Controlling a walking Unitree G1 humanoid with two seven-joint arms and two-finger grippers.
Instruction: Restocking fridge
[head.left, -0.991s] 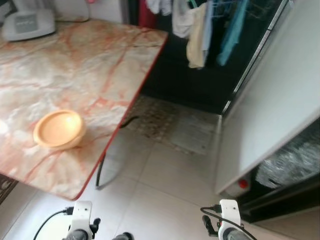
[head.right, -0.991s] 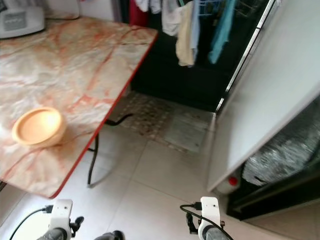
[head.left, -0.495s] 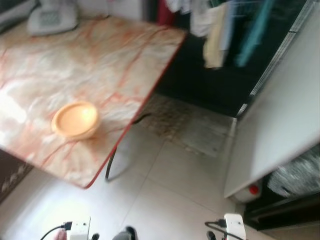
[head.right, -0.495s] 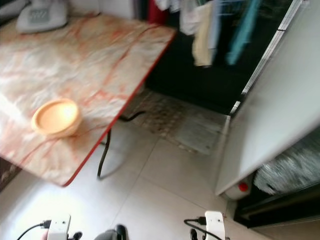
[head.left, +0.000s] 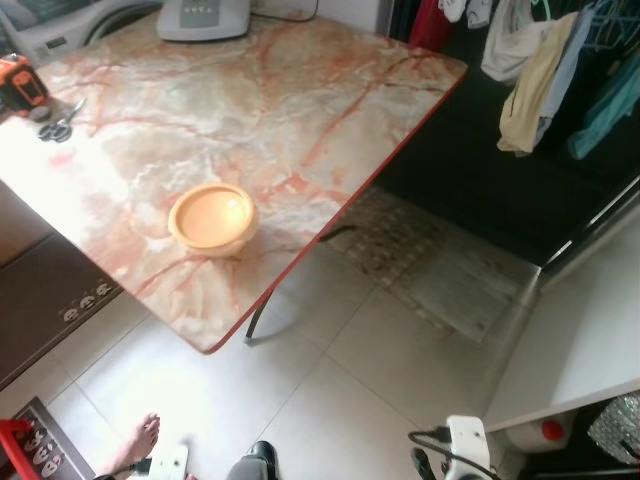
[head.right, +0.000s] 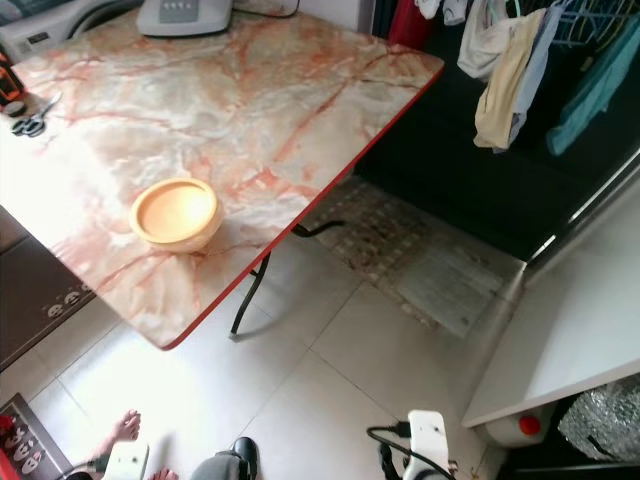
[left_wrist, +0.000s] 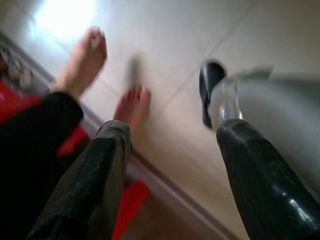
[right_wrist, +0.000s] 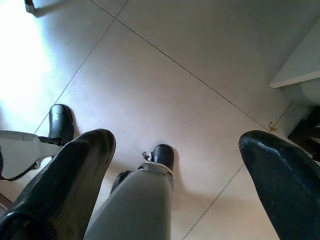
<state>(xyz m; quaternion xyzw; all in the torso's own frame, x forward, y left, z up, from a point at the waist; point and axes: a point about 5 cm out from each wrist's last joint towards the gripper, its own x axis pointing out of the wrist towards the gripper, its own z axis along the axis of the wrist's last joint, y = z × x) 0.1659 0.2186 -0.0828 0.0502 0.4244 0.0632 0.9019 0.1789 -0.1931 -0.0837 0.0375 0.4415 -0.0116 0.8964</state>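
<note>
Left eye view: marble-patterned folding table (head.left: 300, 110), tiled floor (head.left: 400, 370), fridge door (head.left: 590, 360) at right.
Yellow bowl (head.left: 212, 217) is sitting near the table's near edge; scissors (head.left: 55, 128) are lying far left. Left gripper (left_wrist: 170, 150) and right gripper (right_wrist: 175, 150) are hanging over the floor, fingers spread wide, holding nothing. A person's bare feet (left_wrist: 87, 60) are standing nearby.

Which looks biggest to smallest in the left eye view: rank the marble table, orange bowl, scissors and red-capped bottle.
1. marble table
2. orange bowl
3. and 4. scissors and red-capped bottle: look alike in size; the bottle is partly hidden, so unranked.
</note>
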